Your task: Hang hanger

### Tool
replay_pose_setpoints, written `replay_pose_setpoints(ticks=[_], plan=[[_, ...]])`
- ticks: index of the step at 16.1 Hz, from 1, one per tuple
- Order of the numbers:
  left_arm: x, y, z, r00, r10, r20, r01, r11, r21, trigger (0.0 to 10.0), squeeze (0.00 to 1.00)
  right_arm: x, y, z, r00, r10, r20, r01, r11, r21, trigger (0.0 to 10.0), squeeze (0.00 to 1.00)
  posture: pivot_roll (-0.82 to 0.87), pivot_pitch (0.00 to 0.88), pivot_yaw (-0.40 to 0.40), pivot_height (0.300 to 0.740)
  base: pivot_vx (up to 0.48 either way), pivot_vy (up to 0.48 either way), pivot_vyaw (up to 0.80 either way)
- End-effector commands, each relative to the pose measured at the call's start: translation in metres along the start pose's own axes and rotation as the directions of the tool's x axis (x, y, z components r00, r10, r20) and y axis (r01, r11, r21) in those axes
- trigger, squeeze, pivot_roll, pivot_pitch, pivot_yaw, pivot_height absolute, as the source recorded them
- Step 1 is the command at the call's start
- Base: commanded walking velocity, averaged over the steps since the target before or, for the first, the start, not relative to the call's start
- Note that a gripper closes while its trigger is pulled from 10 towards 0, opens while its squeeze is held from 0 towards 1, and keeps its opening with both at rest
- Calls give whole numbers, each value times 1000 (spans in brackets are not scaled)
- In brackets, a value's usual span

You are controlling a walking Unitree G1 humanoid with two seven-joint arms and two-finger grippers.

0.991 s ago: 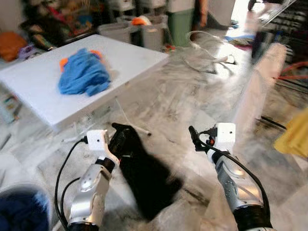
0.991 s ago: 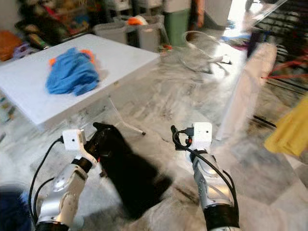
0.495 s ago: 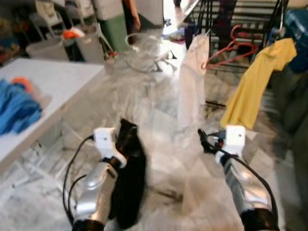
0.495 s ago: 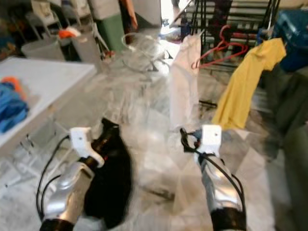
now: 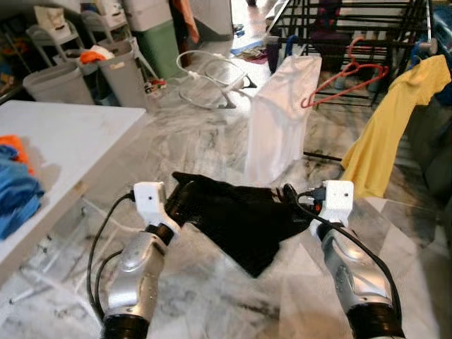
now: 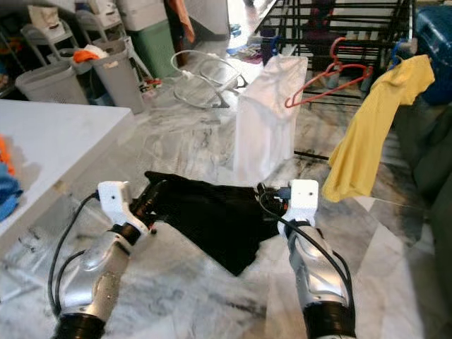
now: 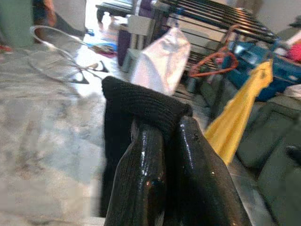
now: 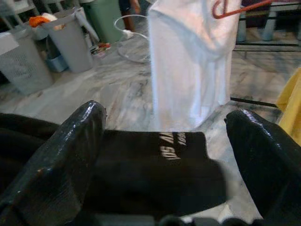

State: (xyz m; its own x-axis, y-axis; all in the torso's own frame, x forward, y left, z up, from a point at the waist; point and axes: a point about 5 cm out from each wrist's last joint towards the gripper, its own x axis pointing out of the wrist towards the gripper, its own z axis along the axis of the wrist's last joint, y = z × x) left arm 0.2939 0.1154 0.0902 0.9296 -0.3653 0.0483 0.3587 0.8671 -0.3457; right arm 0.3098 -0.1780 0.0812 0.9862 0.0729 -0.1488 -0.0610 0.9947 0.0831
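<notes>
A black garment [image 5: 240, 219] is stretched out in front of me above the marble floor. My left gripper [image 5: 180, 199] is shut on a folded edge of it [image 7: 136, 99], its fingers [image 7: 146, 155] pinching the cloth. My right gripper [image 5: 289, 196] is at the garment's other end and stands open, its fingers [image 8: 70, 141] wide apart on either side of a black edge with white lettering [image 8: 176, 141]. Ahead stands a black drying rack [image 5: 367, 21] with a red hanger [image 5: 346, 70], a white garment [image 5: 279, 127] and a yellow shirt [image 5: 392, 127] on it.
A white table [image 5: 63, 141] with a blue cloth [image 5: 14, 194] is on my left. Grey laundry baskets [image 5: 53, 81], a green bin [image 5: 159, 42] and a wire hoop [image 5: 212, 70] stand farther back. A dark sofa [image 6: 431, 141] is at the right.
The camera has swung right, from the table toward the rack. The black garment hung down from my left gripper; now it is spread across to my right gripper, which has come to its edge.
</notes>
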Motion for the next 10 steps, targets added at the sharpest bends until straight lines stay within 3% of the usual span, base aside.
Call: replay_pose_setpoints(ticks=[1, 8, 10], plan=[[-2, 9, 10, 999, 16, 30, -17, 999, 30, 10000, 0, 2, 8, 2, 1000, 12, 8, -12, 1000, 8, 10000, 0, -181, 0, 117, 740, 285, 386, -800], [0, 4, 7, 1000, 4, 21, -4, 999, 33, 10000, 0, 2, 8, 3, 1000, 6, 12, -6, 1000, 13, 10000, 0, -183, 0, 123, 740, 290, 384, -584], [0, 4, 5, 1000, 26, 11, -26, 999, 38, 10000, 0, 2, 8, 3, 1000, 4, 12, -5, 1000, 14, 10000, 0, -182, 0, 123, 740, 0, 0, -425]])
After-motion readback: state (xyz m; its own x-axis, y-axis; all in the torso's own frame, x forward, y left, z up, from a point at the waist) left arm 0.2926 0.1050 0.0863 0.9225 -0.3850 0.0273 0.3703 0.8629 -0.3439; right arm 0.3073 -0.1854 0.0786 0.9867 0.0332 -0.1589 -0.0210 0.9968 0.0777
